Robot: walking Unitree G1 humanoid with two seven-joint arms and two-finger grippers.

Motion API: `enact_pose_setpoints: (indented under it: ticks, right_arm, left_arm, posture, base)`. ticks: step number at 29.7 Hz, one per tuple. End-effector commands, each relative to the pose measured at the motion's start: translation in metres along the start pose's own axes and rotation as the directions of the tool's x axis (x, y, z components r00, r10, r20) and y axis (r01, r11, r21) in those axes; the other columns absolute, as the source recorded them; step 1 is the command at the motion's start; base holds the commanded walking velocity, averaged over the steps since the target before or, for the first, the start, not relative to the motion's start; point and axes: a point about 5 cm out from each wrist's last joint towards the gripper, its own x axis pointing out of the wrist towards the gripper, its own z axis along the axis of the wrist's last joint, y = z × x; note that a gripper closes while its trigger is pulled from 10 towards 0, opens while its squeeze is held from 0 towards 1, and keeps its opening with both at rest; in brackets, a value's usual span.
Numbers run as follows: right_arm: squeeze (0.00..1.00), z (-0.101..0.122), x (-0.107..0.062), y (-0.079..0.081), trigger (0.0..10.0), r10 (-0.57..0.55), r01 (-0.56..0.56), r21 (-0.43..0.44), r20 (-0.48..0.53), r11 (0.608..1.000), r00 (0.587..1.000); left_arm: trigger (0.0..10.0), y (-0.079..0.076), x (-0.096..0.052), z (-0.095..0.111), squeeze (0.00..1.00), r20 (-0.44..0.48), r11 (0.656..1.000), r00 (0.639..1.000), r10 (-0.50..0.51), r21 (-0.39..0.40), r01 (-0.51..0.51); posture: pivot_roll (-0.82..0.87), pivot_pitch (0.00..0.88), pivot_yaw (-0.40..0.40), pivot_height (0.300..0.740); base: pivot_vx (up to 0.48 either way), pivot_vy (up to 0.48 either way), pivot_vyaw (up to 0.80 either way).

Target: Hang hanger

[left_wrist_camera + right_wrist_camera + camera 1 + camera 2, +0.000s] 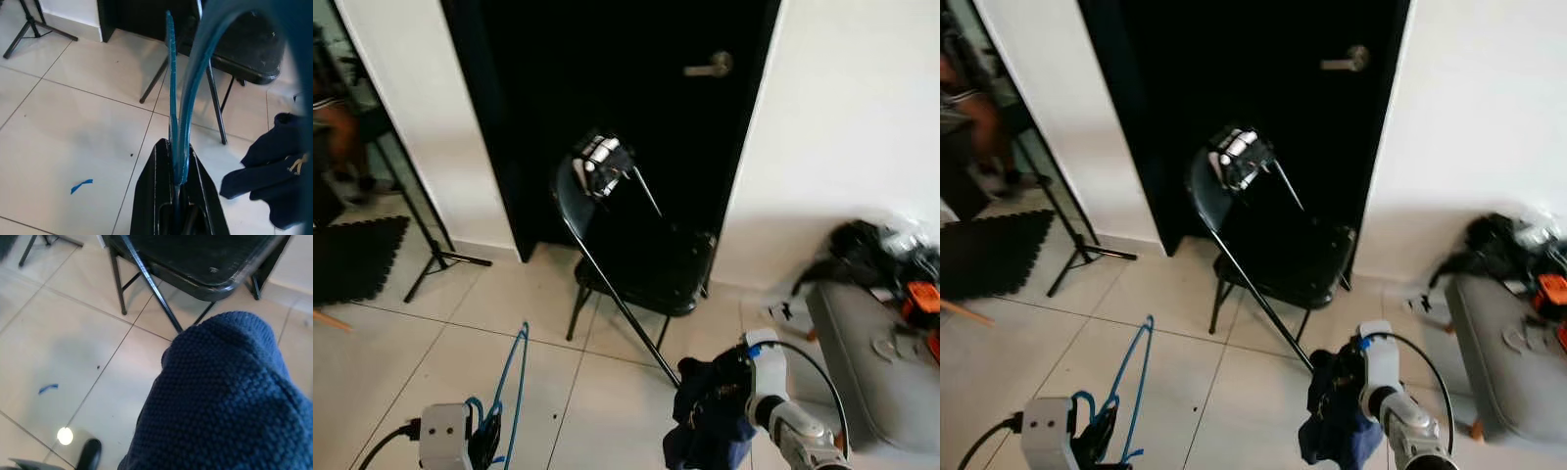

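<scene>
A blue hanger (pixel 507 387) is gripped by the clenched left end effector (pixel 481 439), its wire pinched between the black fingers (pixel 161 196) and held upright, low above the tiled floor (pixel 431 343). A dark blue knitted garment (pixel 1337 416) is bunched at the right end effector (pixel 1337 397); whether those fingers are clenched cannot be told. A black folding chair (pixel 641 250) stands ahead before a dark door (pixel 607 78), apparently the hanging place.

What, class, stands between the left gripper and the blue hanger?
Nothing. The left gripper is already shut on the hanger, its black fingers clamped around the blue wire. The right gripper holds a navy garment beside the folding chair.
</scene>
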Motion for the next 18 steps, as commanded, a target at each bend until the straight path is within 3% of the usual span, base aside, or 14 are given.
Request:
enact_pose_setpoints:
  ticks: [1,7,14,18]
  right_arm:
    - [0.00,-0.001,0.001,0.004,10.0,0.012,-0.012,0.003,0.003,1.000,1.000]
    - [0.00,0.002,0.004,0.009,10.0,0.029,-0.029,0.010,0.021,1.000,0.999]
    - [0.00,0.005,0.004,0.011,10.0,0.059,-0.060,0.021,0.042,0.998,0.997]
    - [0.00,0.005,0.004,0.011,10.0,0.079,-0.080,0.026,0.048,0.996,0.996]
  left_arm:
    - [10.0,0.010,-0.004,-0.011,0.00,-0.048,1.000,0.999,0.019,0.012,-0.018]
    - [10.0,0.016,0.001,-0.024,0.00,-0.092,1.000,0.995,0.030,0.005,-0.030]
    - [10.0,0.012,0.006,-0.040,0.00,-0.125,1.000,0.992,0.023,0.005,-0.022]
    - [10.0,0.019,0.010,-0.044,0.00,-0.138,1.000,0.990,0.023,0.008,-0.022]
  posture:
    - [0.02,0.060,-0.024,0.740]
    - [0.02,0.057,-0.024,0.740]
    - [0.02,0.059,-0.024,0.740]
    - [0.02,0.062,-0.026,0.740]
  base:
    - [0.000,0.000,0.74]
    - [0.000,0.000,0.74]
    - [0.000,0.000,0.74]
    - [0.000,0.000,0.74]
